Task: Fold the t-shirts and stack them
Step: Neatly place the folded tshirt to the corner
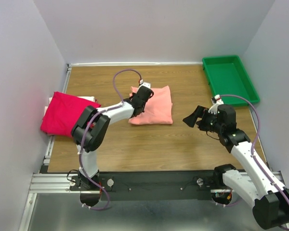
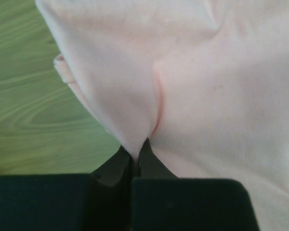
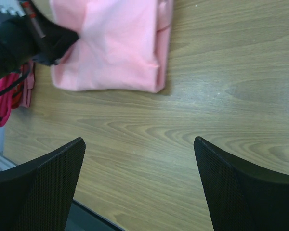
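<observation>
The salmon pink t-shirt (image 1: 155,107) lies folded in a rough square at the table's middle. My left gripper (image 1: 141,99) is at its left edge, shut on a pinch of its cloth; in the left wrist view the pink t-shirt (image 2: 212,86) fills the frame and a fold runs into the closed gripper (image 2: 136,156). The magenta-red t-shirt (image 1: 62,114) lies folded at the left table edge. My right gripper (image 1: 193,117) is open and empty, hovering over bare table to the right of the pink t-shirt (image 3: 118,43); its fingers (image 3: 48,178) stand wide apart.
A green plastic tray (image 1: 229,77) sits at the back right corner. White walls close in the left, back and right sides. A strip of pink cloth shows under the magenta-red t-shirt (image 3: 5,103) at the left edge.
</observation>
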`<state>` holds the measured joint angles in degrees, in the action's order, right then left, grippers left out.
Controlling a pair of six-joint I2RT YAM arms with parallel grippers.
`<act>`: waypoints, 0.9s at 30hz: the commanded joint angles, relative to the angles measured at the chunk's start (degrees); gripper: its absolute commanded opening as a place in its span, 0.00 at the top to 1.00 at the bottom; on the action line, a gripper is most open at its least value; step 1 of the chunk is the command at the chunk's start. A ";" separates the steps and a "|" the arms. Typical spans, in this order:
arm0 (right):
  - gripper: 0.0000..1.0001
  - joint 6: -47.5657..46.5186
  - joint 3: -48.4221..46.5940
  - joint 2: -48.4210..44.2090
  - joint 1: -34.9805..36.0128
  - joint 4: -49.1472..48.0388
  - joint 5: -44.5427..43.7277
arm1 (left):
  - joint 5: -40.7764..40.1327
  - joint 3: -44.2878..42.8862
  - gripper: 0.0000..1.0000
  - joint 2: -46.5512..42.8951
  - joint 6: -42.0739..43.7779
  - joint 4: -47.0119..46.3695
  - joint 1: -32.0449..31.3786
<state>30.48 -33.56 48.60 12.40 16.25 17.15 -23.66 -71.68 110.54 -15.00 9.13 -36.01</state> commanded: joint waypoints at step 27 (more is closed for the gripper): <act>0.00 1.95 1.83 -6.15 -0.10 1.94 -10.29 | -14.39 31.32 1.00 -53.30 46.36 0.64 8.41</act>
<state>31.09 -32.97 43.18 12.40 16.67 10.90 -38.81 -46.22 63.26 21.93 12.29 -28.16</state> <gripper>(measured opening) 0.997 0.026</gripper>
